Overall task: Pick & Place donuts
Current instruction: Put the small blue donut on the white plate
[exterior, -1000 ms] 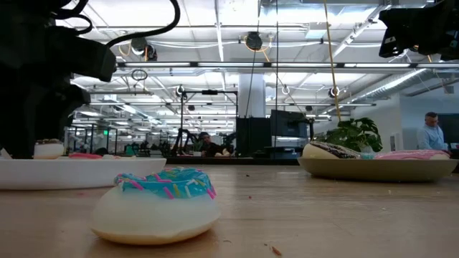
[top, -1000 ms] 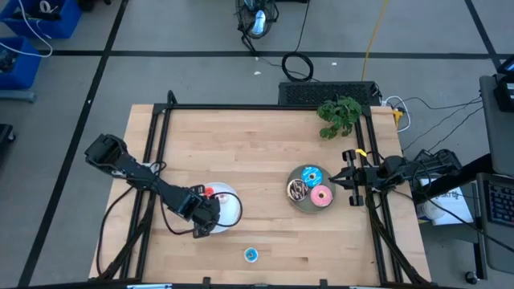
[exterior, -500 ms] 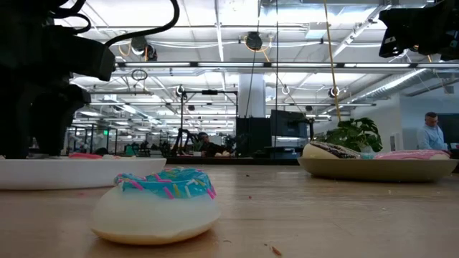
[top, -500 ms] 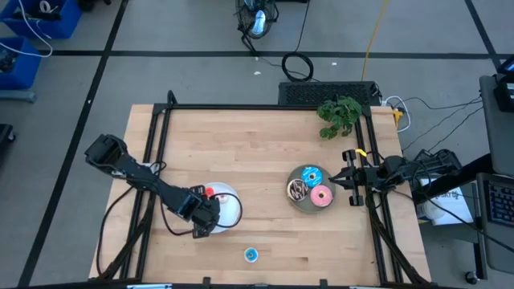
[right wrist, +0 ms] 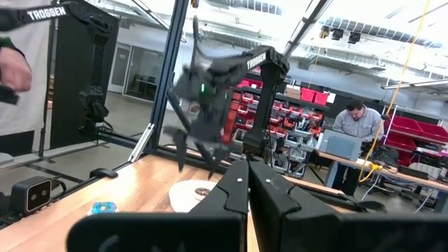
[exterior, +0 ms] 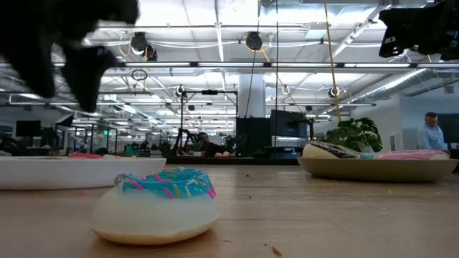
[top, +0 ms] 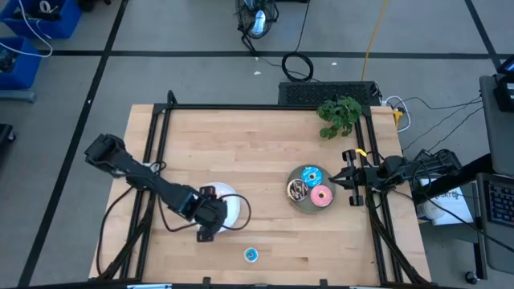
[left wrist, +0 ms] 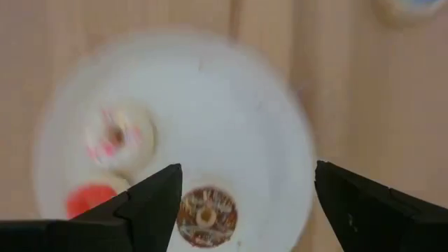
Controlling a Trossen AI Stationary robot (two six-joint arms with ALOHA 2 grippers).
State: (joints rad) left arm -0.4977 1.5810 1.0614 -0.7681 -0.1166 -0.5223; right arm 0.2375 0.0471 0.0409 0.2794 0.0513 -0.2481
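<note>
My left gripper (left wrist: 248,203) is open and hangs above the white plate (top: 230,207), near the table's near left; it shows raised and blurred in the low view (exterior: 68,50). On the plate lie three tiny donuts: pale pink (left wrist: 117,135), red (left wrist: 91,201) and brown (left wrist: 205,215). The tiny blue donut (top: 251,254) rests flat on the wood near the near edge, large in the low view (exterior: 156,204). The grey plate (top: 298,201) holds the pink (top: 322,196), blue sprinkled (top: 311,176) and dark brown (top: 298,189) donuts. My right gripper (top: 351,181) waits shut beside that plate.
A green plant sprig (top: 340,115) lies at the far right corner. A black frame (top: 241,107) borders the table. Bare wood stretches between the two plates and across the far half. People stand in the room beyond the table (exterior: 432,132).
My left gripper has risen from just over the white plate to well above it, staying over the plate's near left part. The brown donut has gone from my left gripper onto the white plate; the other donuts and the plates have kept their places.
</note>
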